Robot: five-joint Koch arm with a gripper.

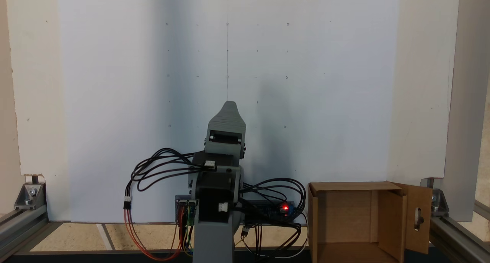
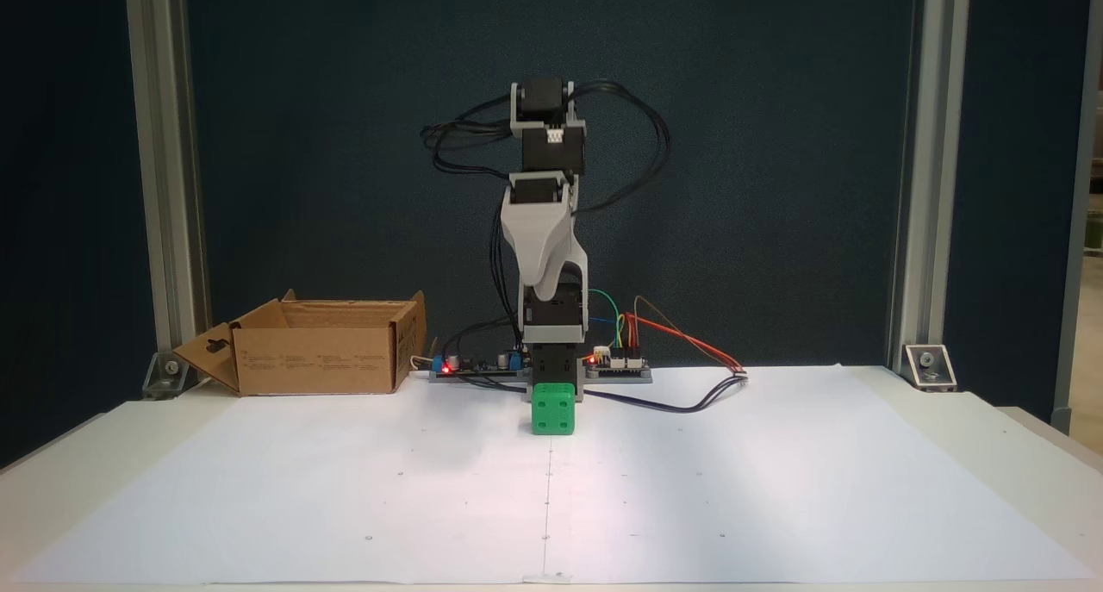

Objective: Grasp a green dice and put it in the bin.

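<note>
Nothing of the task can be counted as done. The green dice (image 2: 552,408) stands on the white paper sheet (image 2: 732,489) that covers the bench (image 2: 52,463), well forward of the back edge of the sheet and about midway along it, directly in front of the arm's base (image 2: 551,372). It does not touch the base. The bin (image 2: 320,347), a brown cardboard box, stands at the back edge of the bench, well apart from the dice and to its left in that fixed view; its flap with the keyhole slot (image 2: 209,352) hangs outward at the side away from the arm. In the other fixed view the inside of the bin (image 1: 346,221) is seen, and no dice lies in the part that shows.

The arm is folded upright over its base. The gripper (image 1: 227,109) is seen from the back as 1 grey tapered tip, so how far it is open cannot be told; nothing is seen held in it, and the dice is not held.

Reaching, grasping, carrying and releasing over the bin are all judged to be left.

The dice is a cube and has no long axis. It sits flat and upright, 1 face with 4 dimples turned squarely toward the front edge of the bench.
</note>
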